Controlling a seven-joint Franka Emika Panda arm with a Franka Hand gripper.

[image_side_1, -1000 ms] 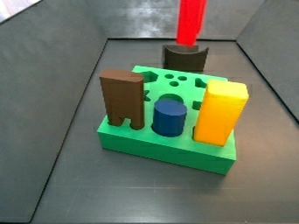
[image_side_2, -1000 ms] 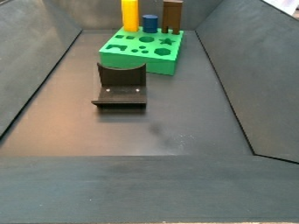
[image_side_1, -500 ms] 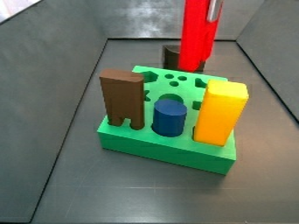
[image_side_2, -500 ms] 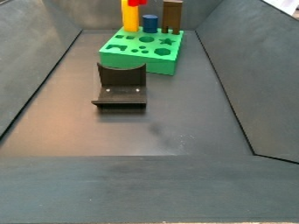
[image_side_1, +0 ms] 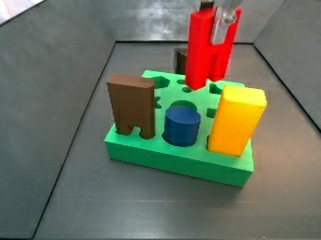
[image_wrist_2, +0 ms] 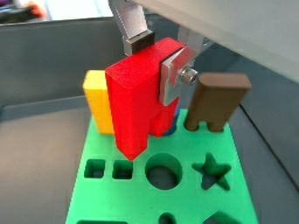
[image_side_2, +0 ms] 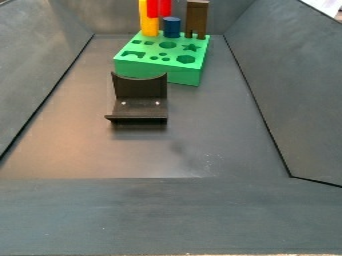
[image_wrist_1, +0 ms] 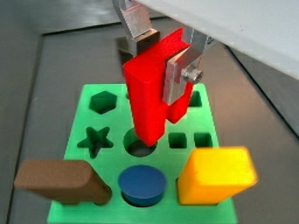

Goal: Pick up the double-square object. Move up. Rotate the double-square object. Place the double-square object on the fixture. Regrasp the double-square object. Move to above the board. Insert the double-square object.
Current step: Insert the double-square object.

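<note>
The gripper (image_wrist_1: pixel 158 59) was clamped on the upper end of the red block (image_wrist_1: pixel 155 92), holding it upright above the green board (image_wrist_1: pixel 100 124) so its lower tip hung over holes at the board's 12 o'clock side, apparently for insertion.

My gripper (image_wrist_1: pixel 160 59) has two flat silver metal finger plates, thin and rectangular with squared edges. One finger (image_wrist_2: pixel 177 72) carries a single silver bolt head on its outer face. The opposite finger (image_wrist_1: pixel 136 24) shows a dark pad at its tip. In a side view the gripper (image_side_1: pixel 221 26) appears as narrow silver plates. Above the fingers, my wrist housing is pale and smooth.
</note>
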